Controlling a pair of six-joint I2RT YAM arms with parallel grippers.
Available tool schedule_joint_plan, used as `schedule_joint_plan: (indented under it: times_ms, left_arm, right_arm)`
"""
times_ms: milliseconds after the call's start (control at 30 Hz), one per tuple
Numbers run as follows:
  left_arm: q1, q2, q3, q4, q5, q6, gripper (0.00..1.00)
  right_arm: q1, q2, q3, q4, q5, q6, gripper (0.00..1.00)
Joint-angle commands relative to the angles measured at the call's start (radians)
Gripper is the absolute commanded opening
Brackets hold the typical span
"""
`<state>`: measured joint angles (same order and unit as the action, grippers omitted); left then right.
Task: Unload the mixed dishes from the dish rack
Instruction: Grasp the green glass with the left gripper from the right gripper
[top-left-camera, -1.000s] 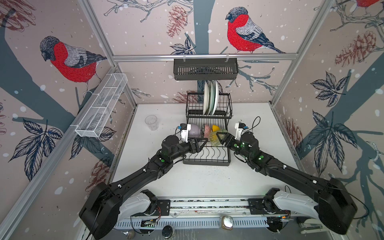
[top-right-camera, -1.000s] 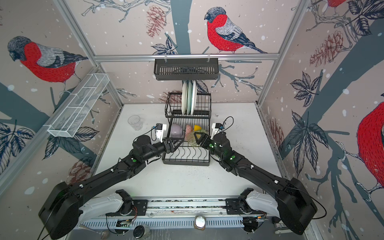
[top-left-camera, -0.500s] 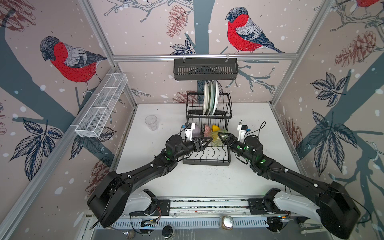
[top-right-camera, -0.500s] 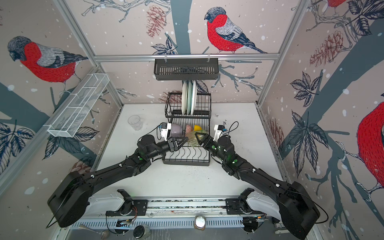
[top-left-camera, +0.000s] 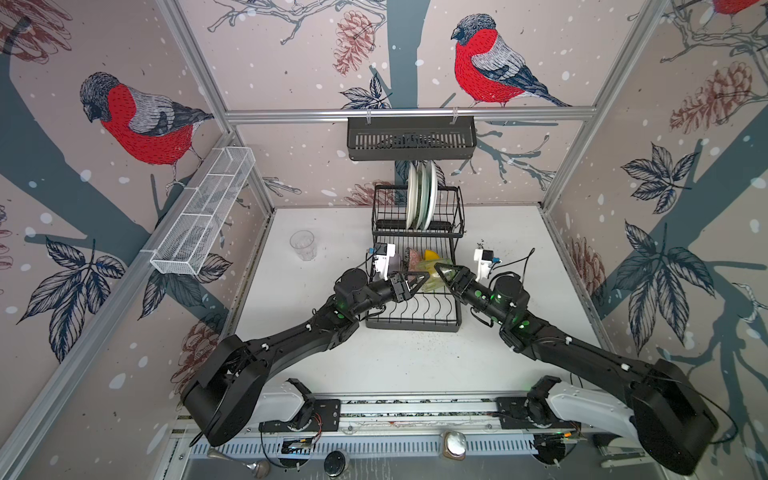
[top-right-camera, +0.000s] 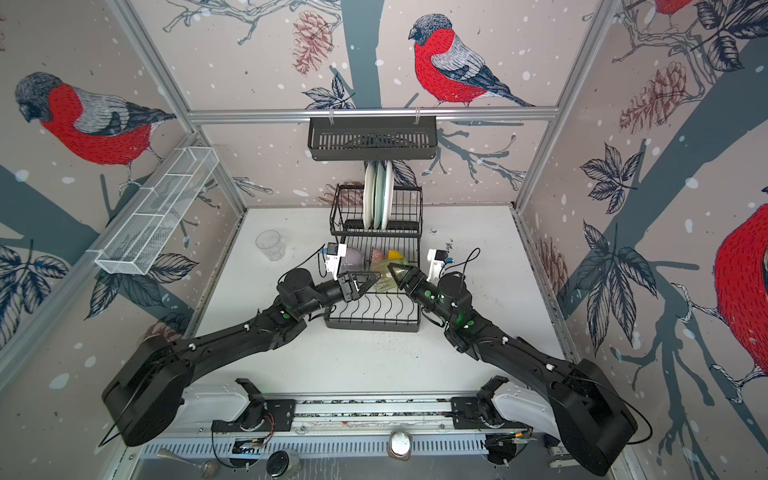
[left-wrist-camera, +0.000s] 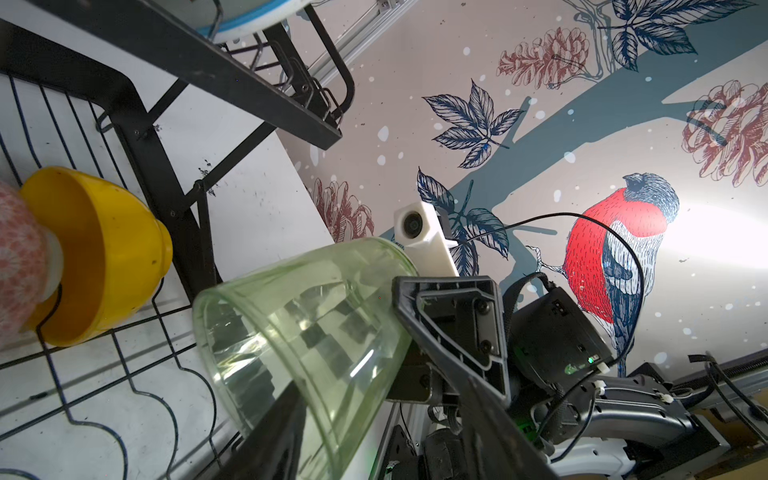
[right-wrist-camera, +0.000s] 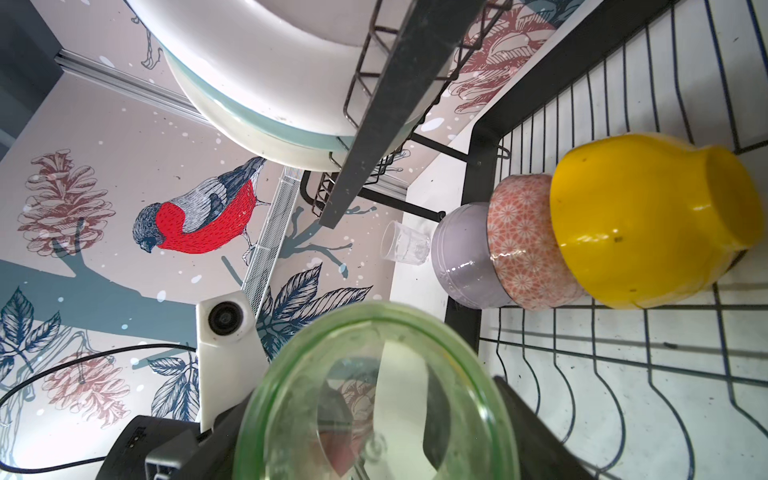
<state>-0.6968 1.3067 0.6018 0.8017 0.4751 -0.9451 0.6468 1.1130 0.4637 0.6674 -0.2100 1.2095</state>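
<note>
The green glass (top-left-camera: 430, 278) (top-right-camera: 380, 275) lies tilted above the lower tier of the black dish rack (top-left-camera: 415, 321) (top-right-camera: 372, 327). My right gripper (top-left-camera: 443, 272) (right-wrist-camera: 382, 399) is shut on its base end (right-wrist-camera: 374, 395). My left gripper (top-left-camera: 417, 279) (left-wrist-camera: 380, 380) straddles the wall at the glass's mouth (left-wrist-camera: 311, 332), one finger showing dark through the glass and a gap at the other. Lilac (right-wrist-camera: 461, 257), pink-patterned (right-wrist-camera: 523, 241) and yellow (right-wrist-camera: 644, 220) bowls lie nested behind. Three plates (top-left-camera: 422, 195) stand in the upper tier.
A clear glass (top-left-camera: 302, 245) stands on the white table left of the rack. A long black slotted basket (top-left-camera: 411, 137) hangs on the back rail above the plates. A white mesh basket (top-left-camera: 203, 212) hangs on the left wall.
My left gripper has reached further in to the green glass's mouth and its jaws have narrowed. The right gripper has stayed almost still with the glass.
</note>
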Motion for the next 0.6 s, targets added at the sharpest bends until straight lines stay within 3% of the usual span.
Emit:
schedule_joint_plan:
  times_ms: [0,167,267,367,567]
  left_arm:
    - [-0.004,0.012,0.007,0.103,0.029,-0.030,0.58]
    - [-0.006,0.037,0.015,0.130,0.044,-0.043,0.54]
    - [-0.006,0.051,0.017,0.146,0.054,-0.053,0.45]
    - [-0.006,0.058,0.022,0.146,0.065,-0.055,0.27]
    - [-0.006,0.057,0.018,0.141,0.062,-0.054,0.17]
  right_arm:
    - [0.000,0.005,0.001,0.074,-0.019,0.019,0.65]
    - [0.002,0.012,0.001,0.085,-0.026,0.027,0.65]
    - [0.002,0.013,-0.003,0.091,-0.026,0.030,0.67]
    - [0.006,0.017,-0.007,0.131,-0.049,0.033,0.69]
    - [0.017,0.020,-0.007,0.130,-0.054,0.035,0.69]
